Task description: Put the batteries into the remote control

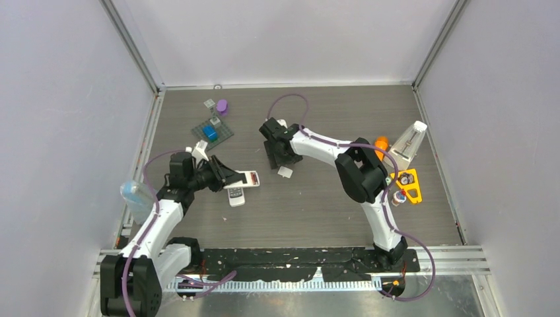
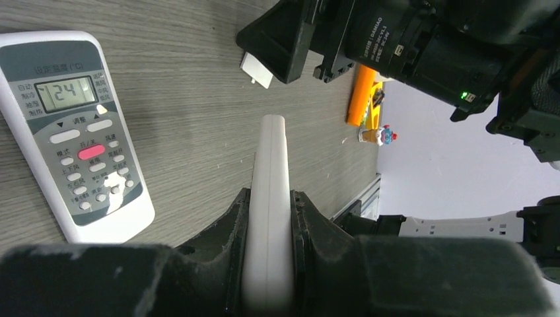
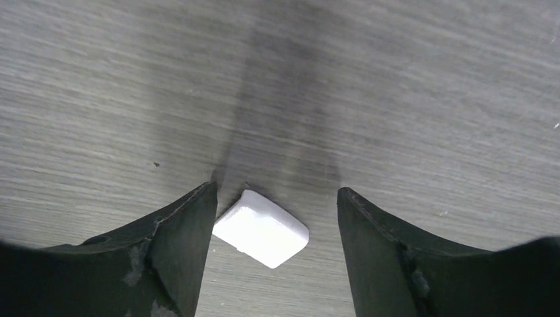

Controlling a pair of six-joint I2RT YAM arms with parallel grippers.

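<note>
Nearest, the left gripper is clamped across the thin edge of a white remote control, which sticks straight out from between its jaws well above the desk. Just beside it a second remote lies face up, its display lit. Farther out, the right gripper hangs over the desk with its jaws well apart. A small white cover lies flat between them, close to one finger.
</note>
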